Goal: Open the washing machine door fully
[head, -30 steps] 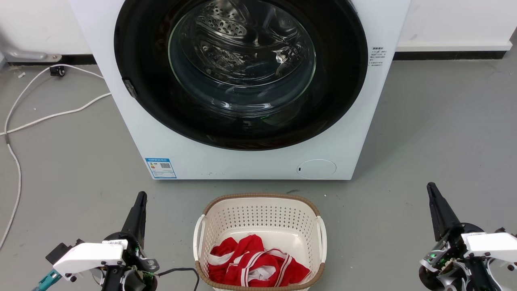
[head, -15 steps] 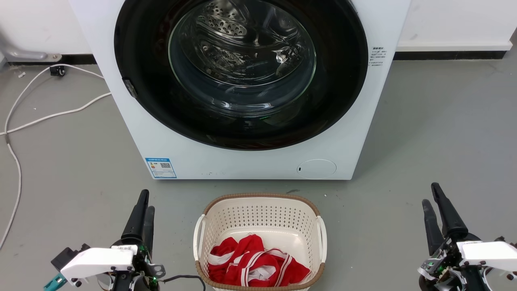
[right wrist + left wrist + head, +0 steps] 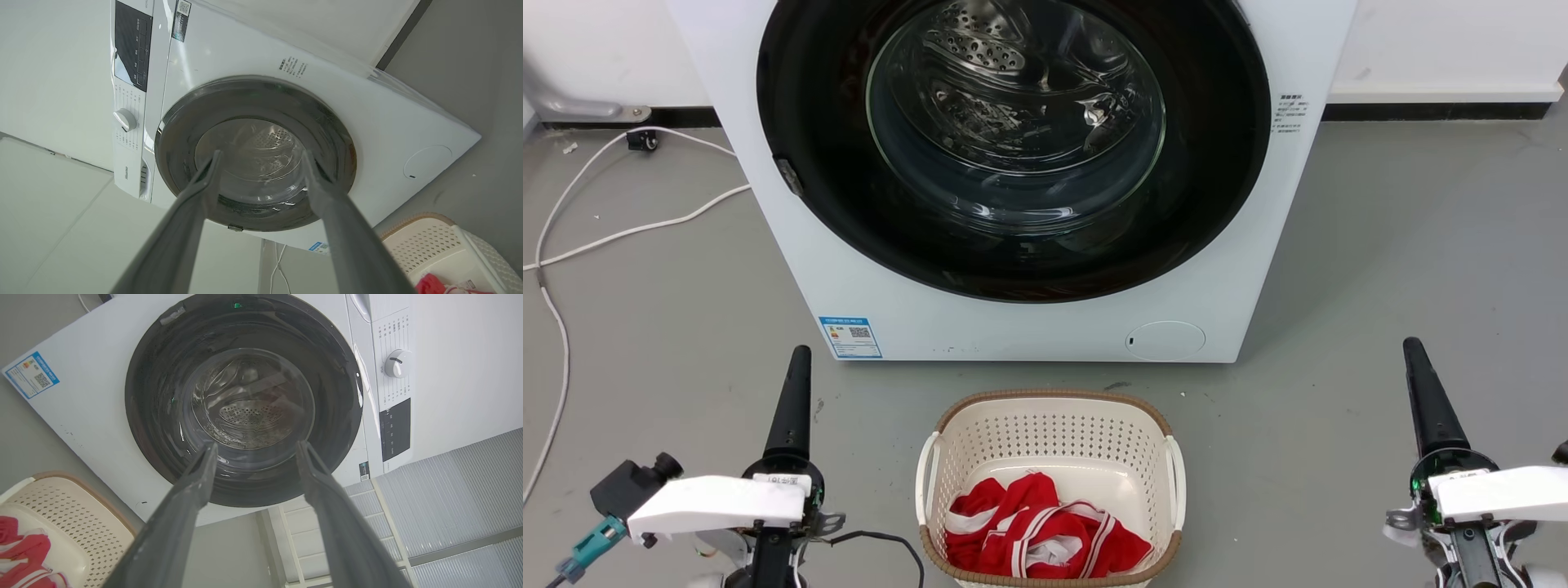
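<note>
Up top, the washing machine door (image 3: pixel 1013 147) is cut off.

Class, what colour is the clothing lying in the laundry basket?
The clothing is red with white stripes; head view shows it best.

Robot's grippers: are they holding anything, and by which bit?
Nothing is held. The left gripper and the right gripper are both open and empty.

Bright, even light, glare streaks on the washing machine door (image 3: pixel 1013 147), wrist views bend at edges.
</note>
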